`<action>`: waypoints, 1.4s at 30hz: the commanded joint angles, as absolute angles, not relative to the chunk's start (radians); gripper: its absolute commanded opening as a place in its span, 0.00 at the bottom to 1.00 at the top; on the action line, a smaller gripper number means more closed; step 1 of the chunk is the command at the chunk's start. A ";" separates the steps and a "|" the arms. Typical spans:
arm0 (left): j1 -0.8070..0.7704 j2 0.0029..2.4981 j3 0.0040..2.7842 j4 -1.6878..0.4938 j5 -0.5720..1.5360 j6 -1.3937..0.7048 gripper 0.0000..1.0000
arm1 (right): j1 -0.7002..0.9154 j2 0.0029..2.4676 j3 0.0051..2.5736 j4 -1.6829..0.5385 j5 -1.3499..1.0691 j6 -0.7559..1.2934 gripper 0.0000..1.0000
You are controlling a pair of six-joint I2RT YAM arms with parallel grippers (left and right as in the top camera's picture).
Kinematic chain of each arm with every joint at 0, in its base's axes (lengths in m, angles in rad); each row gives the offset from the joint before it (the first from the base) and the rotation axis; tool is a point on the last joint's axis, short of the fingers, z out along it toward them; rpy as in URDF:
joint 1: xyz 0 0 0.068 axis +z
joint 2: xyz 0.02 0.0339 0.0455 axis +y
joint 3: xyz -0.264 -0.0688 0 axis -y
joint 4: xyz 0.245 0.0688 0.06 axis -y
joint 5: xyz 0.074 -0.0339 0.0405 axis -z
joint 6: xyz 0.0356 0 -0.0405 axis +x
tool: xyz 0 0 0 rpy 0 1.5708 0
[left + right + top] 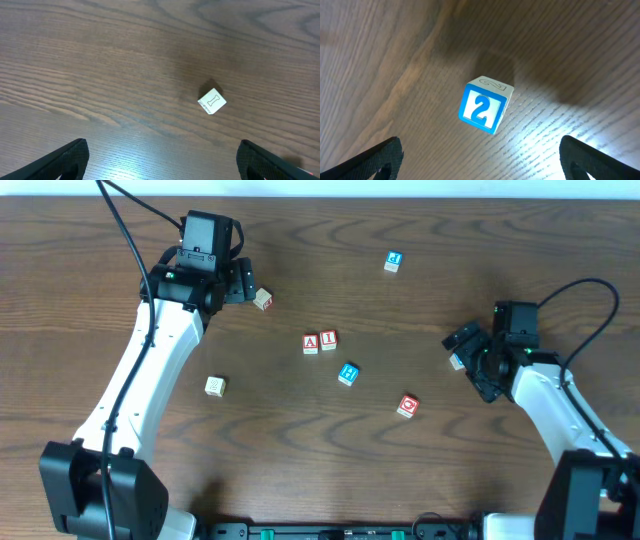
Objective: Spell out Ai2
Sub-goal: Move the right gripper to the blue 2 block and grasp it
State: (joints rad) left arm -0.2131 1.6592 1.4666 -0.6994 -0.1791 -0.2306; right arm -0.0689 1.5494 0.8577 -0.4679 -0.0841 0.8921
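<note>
The right hand hangs open above the blue 2 block, which sits on the counter skewed to the fingers; closing may catch its corners and spin it loose, well short of the A and I blocks.

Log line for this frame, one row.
word: A block and I block side by side, third slot unfilled | left gripper: open, near pale block | right gripper: open, over 2 block, ungrasped

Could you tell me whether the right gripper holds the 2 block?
No, the right gripper is open and the 2 block lies untouched.
</note>
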 commanded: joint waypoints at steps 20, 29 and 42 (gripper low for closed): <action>-0.208 1.653 1.484 -0.699 -0.175 -0.216 0.95 | -0.076 1.699 0.891 -0.342 -0.113 0.900 0.63; -0.208 1.653 1.484 -0.699 -0.175 -0.216 0.95 | -0.082 1.702 0.891 -0.340 -0.112 0.881 0.40; -0.208 1.653 1.484 -0.699 -0.175 -0.216 0.95 | -0.082 1.702 0.891 -0.331 -0.114 0.805 0.32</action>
State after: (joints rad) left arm -0.2131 1.6592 1.4666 -0.6991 -0.1791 -0.2306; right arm -0.0689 1.6951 0.8772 -0.3367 -0.1165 0.8570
